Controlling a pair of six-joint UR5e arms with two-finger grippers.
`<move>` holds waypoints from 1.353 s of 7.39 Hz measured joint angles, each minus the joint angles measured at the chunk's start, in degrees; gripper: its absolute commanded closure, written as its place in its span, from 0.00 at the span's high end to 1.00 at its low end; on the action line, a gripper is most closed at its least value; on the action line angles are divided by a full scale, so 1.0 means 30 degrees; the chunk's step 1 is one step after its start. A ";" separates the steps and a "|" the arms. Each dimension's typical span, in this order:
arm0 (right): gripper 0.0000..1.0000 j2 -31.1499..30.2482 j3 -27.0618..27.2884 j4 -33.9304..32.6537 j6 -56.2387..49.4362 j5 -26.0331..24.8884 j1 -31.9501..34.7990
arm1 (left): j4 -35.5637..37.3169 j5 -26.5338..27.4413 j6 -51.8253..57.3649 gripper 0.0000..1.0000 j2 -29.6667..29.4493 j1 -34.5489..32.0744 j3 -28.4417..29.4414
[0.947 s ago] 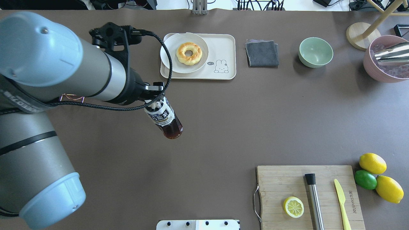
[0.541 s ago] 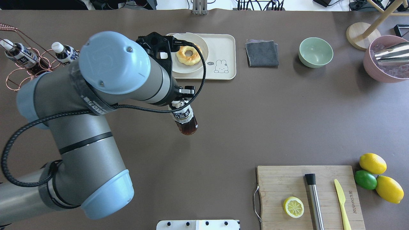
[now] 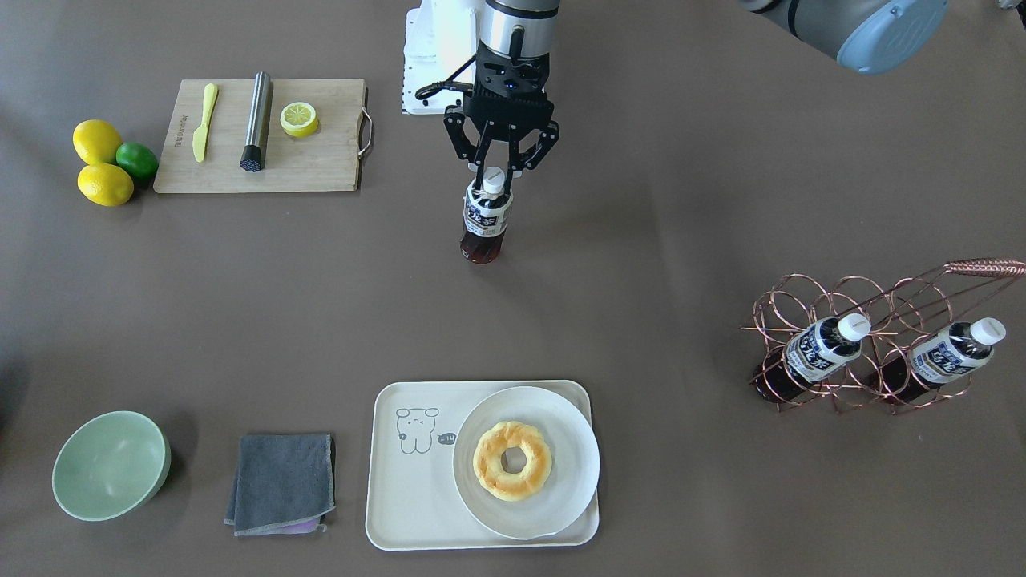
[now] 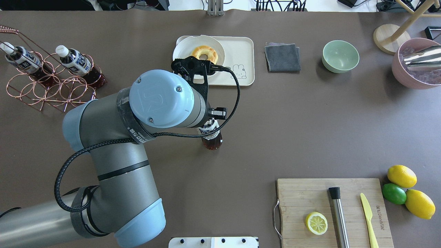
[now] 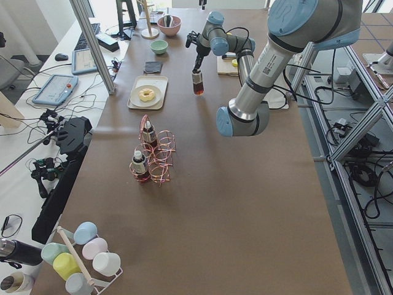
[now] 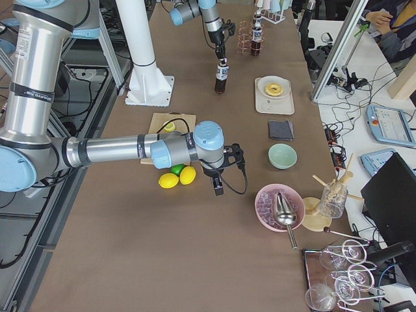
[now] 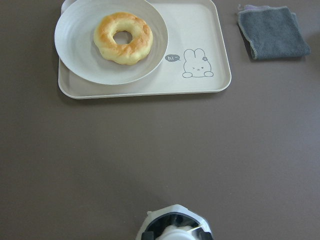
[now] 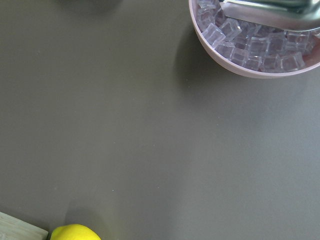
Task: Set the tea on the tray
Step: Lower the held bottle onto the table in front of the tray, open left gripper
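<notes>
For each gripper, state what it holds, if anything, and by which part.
The left gripper holds the tea bottle by its white-capped neck. The right gripper holds nothing.

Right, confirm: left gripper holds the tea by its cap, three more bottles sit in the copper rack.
Two more bottles sit in the copper rack, not three, as the exterior front-facing view shows. The left gripper does hold the tea by its cap.

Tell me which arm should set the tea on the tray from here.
Left. The left gripper is shut on the tea at its cap, mid-table, and the tray lies straight ahead in its wrist view. The right gripper sits far off by the lemons.
</notes>
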 measured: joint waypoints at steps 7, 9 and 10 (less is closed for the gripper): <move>1.00 0.0154 -0.0336 0.0135 -0.0083 0.0718 -0.0361 | -0.0384 0.1097 -0.0125 0.56 0.0338 0.0779 -0.0020; 1.00 0.0185 -0.0328 0.0308 0.0000 0.0753 -0.0468 | -0.0552 0.1191 -0.0157 0.94 0.0526 0.0851 -0.0063; 1.00 0.0314 -0.0315 0.0366 0.0089 0.0739 -0.0499 | -0.0566 0.1195 -0.0167 0.96 0.0534 0.0854 -0.0173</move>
